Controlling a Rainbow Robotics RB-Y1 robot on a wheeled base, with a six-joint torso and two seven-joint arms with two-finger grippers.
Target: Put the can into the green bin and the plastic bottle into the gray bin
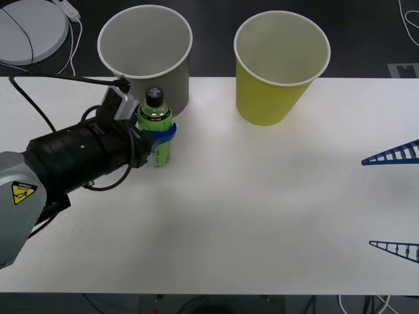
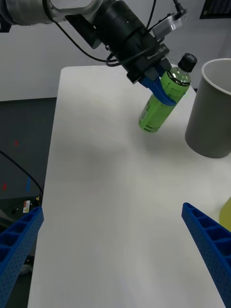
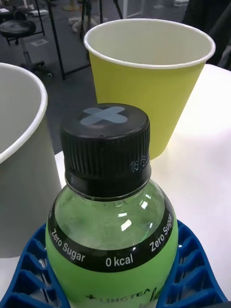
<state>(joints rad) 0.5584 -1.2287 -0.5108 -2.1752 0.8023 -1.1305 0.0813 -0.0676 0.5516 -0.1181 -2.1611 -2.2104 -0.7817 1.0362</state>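
Note:
The plastic bottle (image 1: 154,112), with its green label and black cap, is held in the air just in front of the gray bin (image 1: 179,88) at the table's back left. My left gripper (image 1: 161,135) is shut on the bottle's body, its blue fingers (image 3: 29,274) wrapped around the label. In the left wrist view the bottle (image 3: 110,231) is close up, with the gray bin (image 3: 19,192) beside it and the green bin (image 3: 144,91) behind. The green bin (image 1: 272,98) stands at the back, right of centre. My right gripper (image 1: 396,201) hangs open at the table's right edge. The can is out of view.
A round white disc (image 1: 29,29) with a cable lies on the dark floor beyond the table's back left corner. The white table (image 1: 249,216) spreads bare between the two arms. Black cables run along my left arm (image 1: 72,157).

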